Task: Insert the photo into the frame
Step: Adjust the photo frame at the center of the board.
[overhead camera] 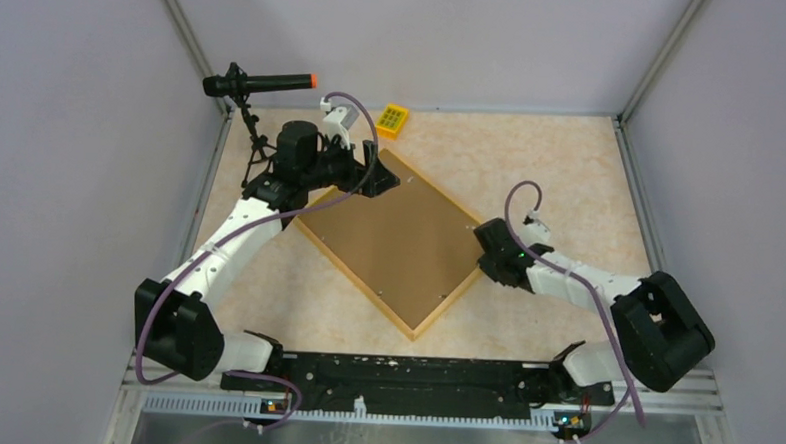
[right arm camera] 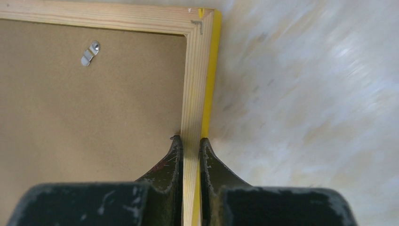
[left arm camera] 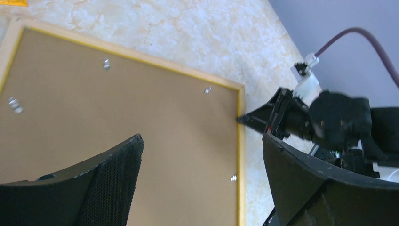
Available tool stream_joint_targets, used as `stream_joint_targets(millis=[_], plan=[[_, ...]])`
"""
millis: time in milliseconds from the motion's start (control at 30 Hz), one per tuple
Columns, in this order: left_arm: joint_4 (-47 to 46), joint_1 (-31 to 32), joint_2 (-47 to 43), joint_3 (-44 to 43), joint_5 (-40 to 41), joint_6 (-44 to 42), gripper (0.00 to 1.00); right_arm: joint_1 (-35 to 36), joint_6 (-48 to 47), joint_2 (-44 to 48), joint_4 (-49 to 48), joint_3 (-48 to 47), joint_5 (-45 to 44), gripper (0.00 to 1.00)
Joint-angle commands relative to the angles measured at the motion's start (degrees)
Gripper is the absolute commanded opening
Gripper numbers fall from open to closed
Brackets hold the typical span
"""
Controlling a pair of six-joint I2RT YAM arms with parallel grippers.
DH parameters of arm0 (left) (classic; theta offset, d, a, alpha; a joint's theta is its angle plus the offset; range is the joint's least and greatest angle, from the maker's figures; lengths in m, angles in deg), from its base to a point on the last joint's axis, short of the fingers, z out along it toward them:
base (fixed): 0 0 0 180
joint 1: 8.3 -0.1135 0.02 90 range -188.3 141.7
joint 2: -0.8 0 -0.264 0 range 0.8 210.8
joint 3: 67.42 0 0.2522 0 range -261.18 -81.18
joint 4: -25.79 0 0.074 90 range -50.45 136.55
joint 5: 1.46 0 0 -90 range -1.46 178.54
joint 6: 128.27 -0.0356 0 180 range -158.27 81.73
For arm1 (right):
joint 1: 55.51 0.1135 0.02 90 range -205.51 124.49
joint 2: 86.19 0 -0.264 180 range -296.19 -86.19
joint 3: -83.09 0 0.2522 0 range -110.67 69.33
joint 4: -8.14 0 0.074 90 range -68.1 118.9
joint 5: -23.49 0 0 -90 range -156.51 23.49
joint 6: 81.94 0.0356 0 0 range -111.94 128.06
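1. Plainly, the frame [right arm camera: 192,80] lies back-up in the middle of the worktop [overhead camera: 571,170], turned cornerwise, with one brown backing board [overhead camera: 389,232] filling it.
2. One small yellow block [overhead camera: 392,120] sits just beyond its far corner. A black orange-tipped stick on a tripod [overhead camera: 260,82], perhaps a microphone, stands at the far left.
3. The right hand [right arm camera: 190,146] is clamped on the frame's rail near the right corner, one finger on each side. The overhead view hides that grip under the wrist.
4. The left hand [left arm camera: 202,139] hovers over the board near the far corner, fingers spread wide, holding nothing.
5. The left wrist view shows four metal clips [left arm camera: 207,89] on the board; the right wrist view shows one.
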Motion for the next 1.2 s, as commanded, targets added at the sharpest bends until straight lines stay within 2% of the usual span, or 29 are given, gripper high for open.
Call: stream_joint_targets(millis=[0,33,100,200,300,467,500,567,633,667,800,900,967,1133,1167], plan=[[-3.0,-0.3,-1.4,0.7,-0.2,0.0,0.99,11.5,13.6,0.6,-5.2,4.1,1.6,0.12],[-3.0,-0.3,-1.5,0.6,0.4,-0.1,0.99,13.4,15.2,0.4,-6.3,4.7,1.5,0.17],[-2.8,-0.3,-1.2,0.4,0.3,-0.3,0.99,15.6,16.4,-0.6,-8.4,4.8,4.3,0.37],[-2.7,-0.3,-1.0,0.5,-0.1,-0.1,0.99,16.3,10.9,-0.1,-11.5,5.1,6.6,0.50],[-2.7,-0.3,-1.2,0.4,0.3,-0.3,0.99,16.4,-2.9,3.3,-12.2,4.8,6.5,0.57],[-2.7,-0.4,-1.5,0.4,-0.2,0.0,0.99,14.9,-27.2,8.8,-8.3,1.1,2.3,0.96],[-2.9,-0.4,-1.4,0.6,0.0,0.0,0.99,13.7,-32.7,8.9,-8.4,-0.3,4.5,0.99],[-2.7,-0.3,-0.9,0.3,-0.4,0.0,0.99,10.9,-42.8,7.2,-7.8,-3.6,10.2,0.99],[-2.8,-0.3,-0.9,0.4,-0.6,0.3,0.99,7.8,-48.2,4.2,-6.0,-6.7,11.6,0.99],[-3.0,-0.3,-0.9,0.6,-0.4,0.1,0.99,5.3,-50.5,2.5,-5.7,-8.1,15.0,0.99],[-2.3,-0.4,-0.5,0.2,0.0,-0.2,0.99,-1.3,-56.2,-3.1,-7.1,-12.3,24.8,0.99],[-2.8,-0.3,-0.6,0.7,0.9,-0.4,0.99,-2.6,-58.4,-8.9,-5.6,-17.4,26.6,0.98],[-2.1,-0.4,0.0,0.1,0.5,-0.6,0.99,-2.6,-59.9,-12.7,-4.8,-20.6,26.6,0.92],[-2.3,-0.4,0.3,0.3,0.4,-0.4,0.99,-2.7,-60.9,-18.4,-3.1,-24.1,23.4,0.71],[-2.1,-0.4,0.4,0.0,0.1,-0.3,0.99,-2.6,-60.8,-19.3,-3.4,-24.1,22.3,0.62]])
